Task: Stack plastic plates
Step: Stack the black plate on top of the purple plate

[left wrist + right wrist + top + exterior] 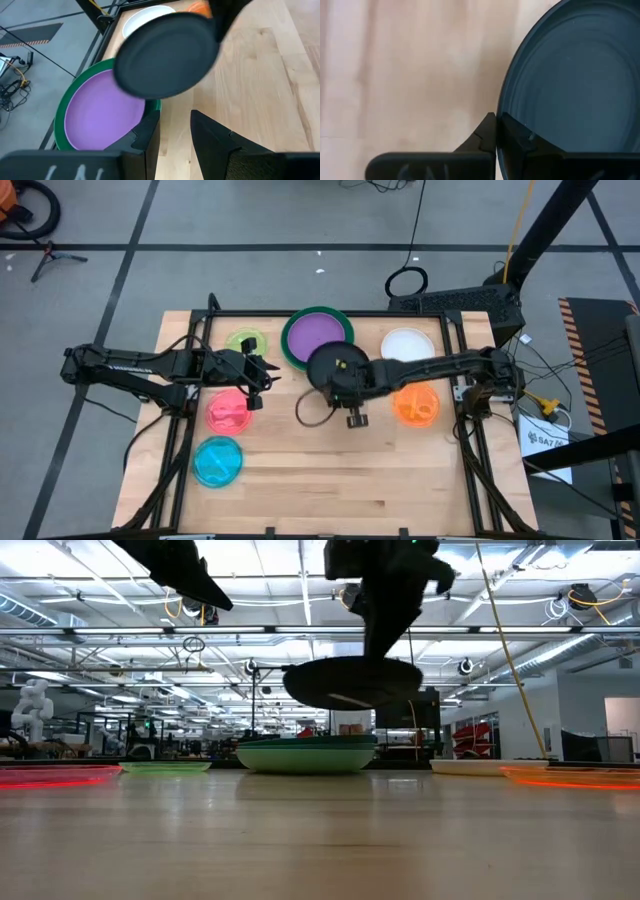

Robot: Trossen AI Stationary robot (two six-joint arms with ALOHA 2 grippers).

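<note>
My right gripper (pixel 342 388) is shut on the black plate (pixel 334 364), which hangs in the air (pixel 350 682) just near of the stack: a purple plate (pixel 318 333) lying in the green plates (pixel 345 320). My left gripper (pixel 264 375) is open and empty, above the table left of the stack, its fingers (pixel 150 131) pointing toward the black plate (pixel 165 54). Small plates lie flat on the table: yellow-green (pixel 245 342), pink (pixel 229 410), blue (pixel 218 461), white (pixel 407 345), orange (pixel 415 405). My right gripper pinches the black plate's rim (pixel 503 125) between its two fingers, one on the plate's inner side and one on its outer side. The fingers come from above (pixel 385 630). The plate is lifted clear of the table, nearly level, above the height of the stack (pixel 305 755).
The table's wooden top (pixel 330 480) is bare along its near half, except for the blue plate at the left. A black frame (pixel 470 450) runs round the table's edges. Both arms reach in over the middle, left arm (pixel 140 365) and right arm (pixel 440 365).
</note>
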